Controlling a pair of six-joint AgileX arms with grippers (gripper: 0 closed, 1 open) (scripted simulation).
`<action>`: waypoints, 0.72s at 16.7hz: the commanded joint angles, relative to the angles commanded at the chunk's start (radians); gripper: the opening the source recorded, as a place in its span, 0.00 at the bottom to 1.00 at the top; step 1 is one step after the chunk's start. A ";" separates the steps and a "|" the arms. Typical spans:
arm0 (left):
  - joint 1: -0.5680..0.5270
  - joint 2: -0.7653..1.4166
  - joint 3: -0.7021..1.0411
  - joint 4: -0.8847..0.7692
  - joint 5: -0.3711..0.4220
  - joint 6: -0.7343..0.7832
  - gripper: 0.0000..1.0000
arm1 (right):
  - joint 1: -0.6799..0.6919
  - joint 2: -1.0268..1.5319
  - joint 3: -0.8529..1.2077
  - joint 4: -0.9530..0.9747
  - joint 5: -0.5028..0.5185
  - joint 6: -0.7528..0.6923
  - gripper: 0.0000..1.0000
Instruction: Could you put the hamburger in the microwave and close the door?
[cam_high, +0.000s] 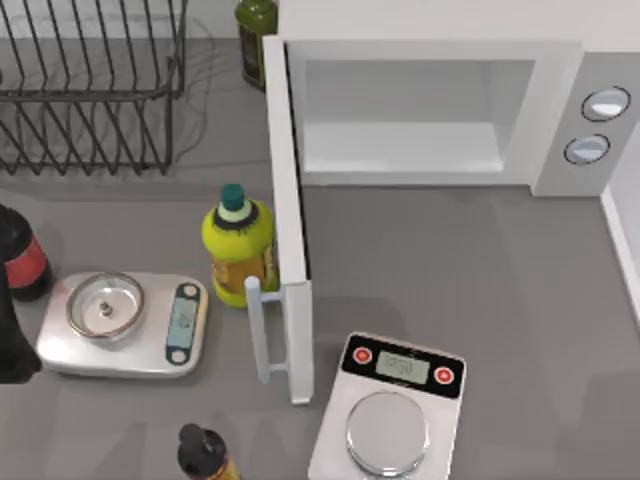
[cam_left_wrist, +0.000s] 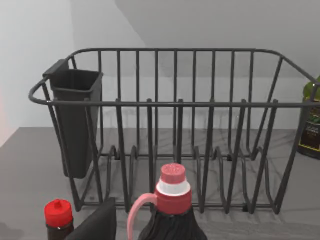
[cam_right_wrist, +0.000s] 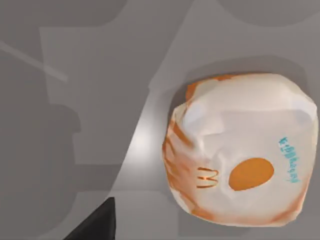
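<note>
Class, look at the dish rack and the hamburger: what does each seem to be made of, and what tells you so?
Dish rack: looks like dark coated metal wire, judging by its thin, rigid bars. Hamburger: appears wrapped in creased white paper, printed with orange marks.

left arm (cam_high: 12, 330): parked at table's left edge | right claw finger (cam_right_wrist: 95, 222): dark tip in wrist view

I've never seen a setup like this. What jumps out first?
The big white microwave at the table's far side, its door swung wide toward the front. A yellow-green bottle stands just left of the door. The right wrist view looks down on the wrapped hamburger.
</note>
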 joint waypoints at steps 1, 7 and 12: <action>0.000 0.000 0.000 0.000 0.000 0.000 1.00 | 0.000 0.017 -0.017 0.034 0.000 0.001 1.00; 0.000 0.000 0.000 0.000 0.000 0.000 1.00 | -0.001 0.152 -0.144 0.304 0.000 0.003 1.00; 0.000 0.000 0.000 0.000 0.000 0.000 1.00 | -0.001 0.172 -0.164 0.339 0.000 0.003 1.00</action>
